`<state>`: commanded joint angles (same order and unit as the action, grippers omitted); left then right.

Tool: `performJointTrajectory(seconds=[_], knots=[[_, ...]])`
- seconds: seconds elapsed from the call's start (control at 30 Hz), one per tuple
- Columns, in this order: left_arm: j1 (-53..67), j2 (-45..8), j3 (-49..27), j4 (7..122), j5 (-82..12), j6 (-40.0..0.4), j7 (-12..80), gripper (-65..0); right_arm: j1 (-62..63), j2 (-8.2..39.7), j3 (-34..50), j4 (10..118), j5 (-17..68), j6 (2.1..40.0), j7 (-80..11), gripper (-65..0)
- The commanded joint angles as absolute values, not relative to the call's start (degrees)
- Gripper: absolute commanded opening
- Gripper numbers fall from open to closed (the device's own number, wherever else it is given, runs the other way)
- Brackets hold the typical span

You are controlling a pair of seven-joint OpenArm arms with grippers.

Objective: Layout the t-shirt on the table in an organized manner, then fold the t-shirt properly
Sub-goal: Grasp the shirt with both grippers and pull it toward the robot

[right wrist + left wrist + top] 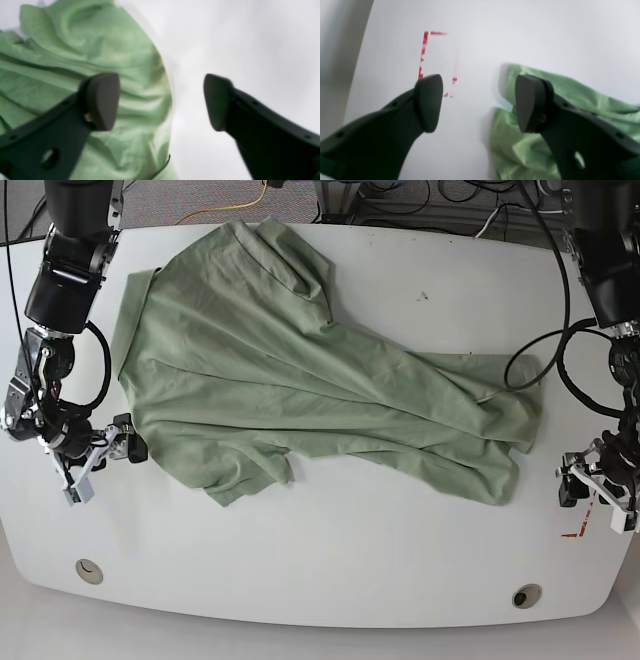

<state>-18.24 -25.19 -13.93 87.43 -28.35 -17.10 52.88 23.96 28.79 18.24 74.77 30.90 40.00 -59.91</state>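
Observation:
The pale green t-shirt (300, 370) lies crumpled and slanted across the white table (330, 570), from the far left corner to the right side. My right gripper (108, 453) is open at the shirt's left edge. In the right wrist view (158, 102) one finger is over the shirt (75, 50) and the other over bare table. My left gripper (592, 490) is open just right of the shirt's right end. In the left wrist view (480, 103) it hangs above the table with the shirt (582, 92) under its right finger. Both grippers are empty.
A red rectangular marking (423, 55) sits on the table by the left gripper and also shows in the base view (575, 532). Two round grommet holes (88, 570) (527, 594) lie near the front edge. Cables (530, 360) run behind and beside the right arm base.

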Motion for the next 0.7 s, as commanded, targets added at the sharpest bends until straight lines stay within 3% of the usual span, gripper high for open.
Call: performJointTrajectory(seconds=[0.07, 0.3, 0.5, 0.6, 0.7], knots=[[-16.75, -23.96, -13.85, 89.10, -28.62, -17.10, 54.37, -22.2, 23.69, 28.44, 18.24, 77.67, 31.25, 40.00, -61.85, -0.6], [-11.65, -18.51, -13.85, 90.77, -28.44, -17.10, 56.40, -22.8, 20.88, 24.13, 18.33, 84.97, 30.99, 40.00, -66.51, -0.8], [-6.73, -16.84, -13.85, 90.86, -28.35, -17.10, 56.31, -22.9, 15.60, 20.18, 18.15, 89.98, 31.16, 40.00, -68.00, -1.0], [-4.70, -16.40, -13.85, 90.86, -28.35, -17.10, 56.31, -22.9, 12.09, 18.33, 18.07, 92.70, 31.16, 40.00, -68.00, -5.7], [-3.03, -16.40, -13.85, 90.68, -28.35, -17.10, 56.31, -22.9, 9.10, 17.19, 18.07, 94.99, 31.25, 40.00, -68.00, -15.5]])
